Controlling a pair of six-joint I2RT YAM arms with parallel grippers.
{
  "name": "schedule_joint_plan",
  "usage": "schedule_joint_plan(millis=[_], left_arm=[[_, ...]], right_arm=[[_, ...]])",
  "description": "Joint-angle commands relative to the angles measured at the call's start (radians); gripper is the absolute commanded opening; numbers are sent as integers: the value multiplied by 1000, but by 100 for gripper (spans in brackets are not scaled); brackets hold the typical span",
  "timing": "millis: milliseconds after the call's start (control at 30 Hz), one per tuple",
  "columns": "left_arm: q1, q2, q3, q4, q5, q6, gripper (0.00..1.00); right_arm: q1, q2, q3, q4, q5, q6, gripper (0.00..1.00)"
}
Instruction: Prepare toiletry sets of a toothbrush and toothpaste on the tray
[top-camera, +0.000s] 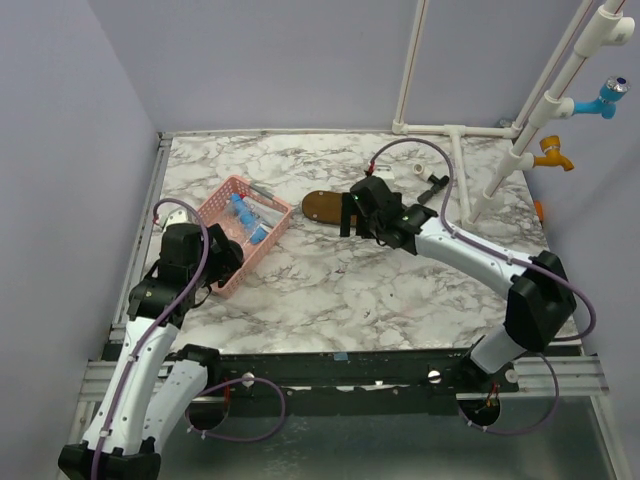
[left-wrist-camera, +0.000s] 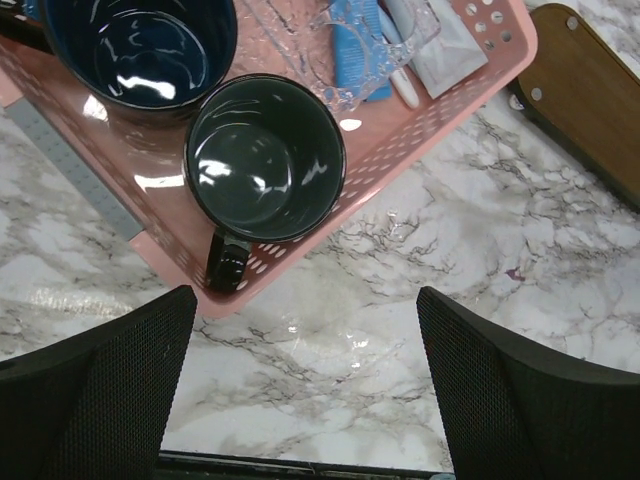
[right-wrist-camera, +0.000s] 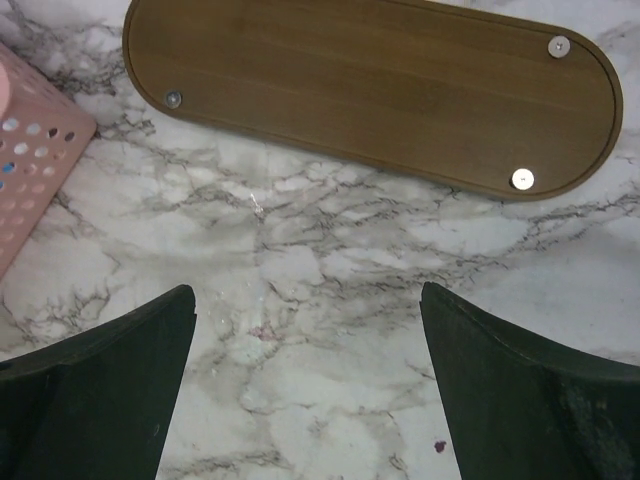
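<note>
Right gripper (right-wrist-camera: 305, 295) and left gripper (left-wrist-camera: 305, 295): jaws spread wide, nothing held. Tray (right-wrist-camera: 370, 90) lies bare just ahead of the right one. Likely toothbrush (left-wrist-camera: 402, 78), slender and white, sits in the pink basket (left-wrist-camera: 420, 125) past 2 mugs (left-wrist-camera: 265, 160), ahead-right of the left gripper. Reach over the mugs; you want a mid-handle pinch.

One end of the tray (top-camera: 318, 206) behind the right arm (top-camera: 450, 242).

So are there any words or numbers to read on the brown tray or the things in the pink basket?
None can be read.
The tray is bare wood, no print.
The dark mug and blue mug show no print.
The white packet and blue items in the pink basket show no letters clear enough to read.
</note>
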Motion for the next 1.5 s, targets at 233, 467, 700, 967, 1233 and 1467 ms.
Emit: schedule_joint_plan(millis=[233, 467, 700, 967, 1233, 1467], left_arm=[[8, -91, -66, 136, 234, 107, 92], [7, -124, -76, 139, 233, 107, 92], [6, -116, -73, 137, 240, 110, 92], [5, -97, -69, 136, 244, 117, 92], [5, -62, -57, 129, 215, 124, 92], [5, -43, -49, 128, 199, 127, 92]], right_arm=[[-91, 258, 225, 62, 54, 96, 96], [-141, 446, 424, 36, 41, 56, 97], [-199, 614, 595, 24, -31, 29, 97], [-223, 791, 813, -49, -23, -13, 98], [-228, 861, 894, -87, -26, -68, 98], [-228, 876, 861, -88, -61, -74, 98]])
